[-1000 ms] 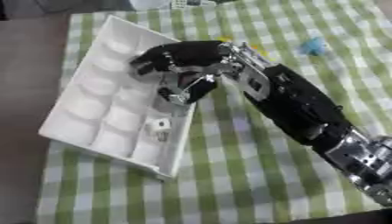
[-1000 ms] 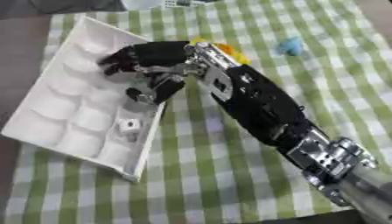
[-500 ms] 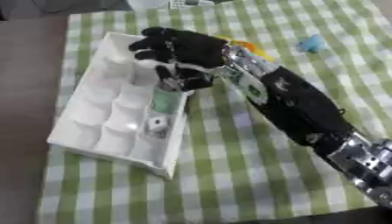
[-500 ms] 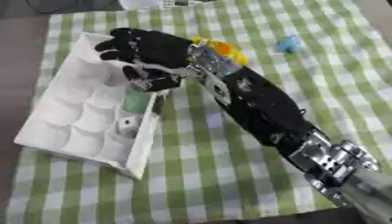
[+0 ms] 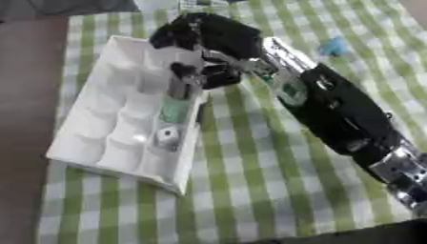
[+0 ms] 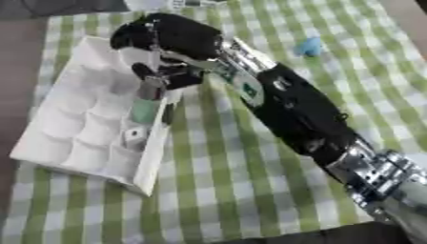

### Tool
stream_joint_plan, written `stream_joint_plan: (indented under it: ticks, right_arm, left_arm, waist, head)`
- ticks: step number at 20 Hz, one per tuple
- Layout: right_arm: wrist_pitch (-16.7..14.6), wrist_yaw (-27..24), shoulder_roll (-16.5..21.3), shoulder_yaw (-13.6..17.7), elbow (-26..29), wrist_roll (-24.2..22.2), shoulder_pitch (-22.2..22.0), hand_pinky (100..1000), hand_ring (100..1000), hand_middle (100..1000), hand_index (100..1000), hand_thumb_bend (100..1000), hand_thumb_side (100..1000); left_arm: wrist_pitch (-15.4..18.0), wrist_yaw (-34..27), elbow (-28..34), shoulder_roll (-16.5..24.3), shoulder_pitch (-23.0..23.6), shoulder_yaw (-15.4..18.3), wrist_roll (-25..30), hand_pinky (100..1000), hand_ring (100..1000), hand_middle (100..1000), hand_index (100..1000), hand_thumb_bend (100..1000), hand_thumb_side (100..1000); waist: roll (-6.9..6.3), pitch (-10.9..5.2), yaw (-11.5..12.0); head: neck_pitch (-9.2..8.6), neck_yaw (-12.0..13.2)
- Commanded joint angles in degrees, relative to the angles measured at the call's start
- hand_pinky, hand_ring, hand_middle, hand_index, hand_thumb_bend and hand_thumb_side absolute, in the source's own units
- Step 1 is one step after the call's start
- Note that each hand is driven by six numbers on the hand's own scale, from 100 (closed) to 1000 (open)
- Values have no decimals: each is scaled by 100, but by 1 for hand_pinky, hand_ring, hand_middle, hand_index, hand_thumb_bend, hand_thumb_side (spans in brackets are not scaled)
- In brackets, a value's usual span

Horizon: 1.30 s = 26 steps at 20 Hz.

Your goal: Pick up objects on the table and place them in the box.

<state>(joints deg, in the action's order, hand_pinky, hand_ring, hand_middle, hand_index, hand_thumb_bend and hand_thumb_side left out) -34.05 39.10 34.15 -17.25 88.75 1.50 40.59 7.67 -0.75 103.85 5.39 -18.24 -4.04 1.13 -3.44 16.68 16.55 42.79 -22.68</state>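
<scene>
**Release over the box: the grey cylinder could tip out**

We are holding our right hand (image 5: 208,45) over the white box (image 5: 100,109), fingers curled round the top of a dark grey cylinder (image 5: 175,107) that hangs just below the fingertips, its lower end inside a compartment. A small white piece (image 5: 167,137) is lying beneath it. If we are opening too near the wall, it may topple out.

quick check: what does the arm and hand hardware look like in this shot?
Only the right arm shows. The right hand is glossy black, bulky, with dark fingers. A silver wrist section follows, then a black forearm shell with a small greenish marking, and a silver joint near the picture's lower right.
</scene>
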Motion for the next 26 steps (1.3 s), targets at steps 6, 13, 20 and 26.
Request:
stream_joint_plan:
  ticks: [6,13,20,26]
  right_arm:
    - [832,-1148,293,470,1193,-156,-161,796,801,842,926,100,100]
    - [1202,-1815,367,669,1945,-865,-702,849,870,891,945,100,141]
    - [1415,-2462,579,893,2516,-1323,-1362,761,773,822,920,100,243]
    - [1315,-2589,586,1083,2583,-1293,-1794,733,738,790,910,100,274]
  left_arm:
    - [55,-36,102,79,23,75,-148,759,634,920,850,147,923]
    - [147,-72,131,118,115,255,-529,759,639,923,846,149,921]
    - [103,93,141,143,153,474,-751,761,668,940,848,148,921]
    - [92,203,173,154,181,619,-923,763,701,966,849,150,920]
  waist:
    - [-47,-176,-232]
    - [-48,-184,-735]
    - [-59,-191,-1059]
    - [-34,-194,-1193]
  head:
    - [-11,60]
    - [-30,257]
    - [-84,479]
    - [-139,661]
